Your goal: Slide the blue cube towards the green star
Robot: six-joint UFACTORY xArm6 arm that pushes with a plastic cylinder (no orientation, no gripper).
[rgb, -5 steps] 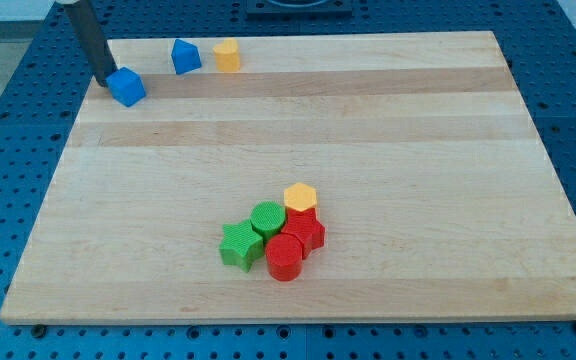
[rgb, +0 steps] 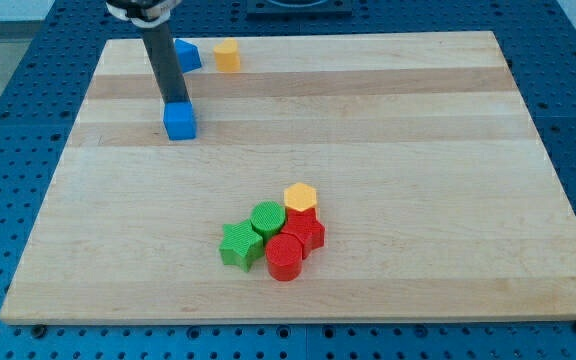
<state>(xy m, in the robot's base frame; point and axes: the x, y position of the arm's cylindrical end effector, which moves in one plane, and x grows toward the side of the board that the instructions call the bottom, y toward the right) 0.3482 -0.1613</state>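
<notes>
Bare board [rgb: 388, 150] is seen between blue cube [rgb: 180, 122] and green star [rgb: 239, 245]; my tip [rgb: 174, 104] is pressed against the cube's top edge, nothing held.

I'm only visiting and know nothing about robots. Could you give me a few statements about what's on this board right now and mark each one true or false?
1. My tip is right at the blue cube, on its upper side in the view. True.
2. The blue cube touches the green star. False: bare board lies between them, the star being lower and to the view's right.
3. The green star sits in a cluster with a green cylinder and a red cylinder. True.
4. The yellow hexagon stands alone at the view's top. False: it sits on the cluster's upper edge.
</notes>
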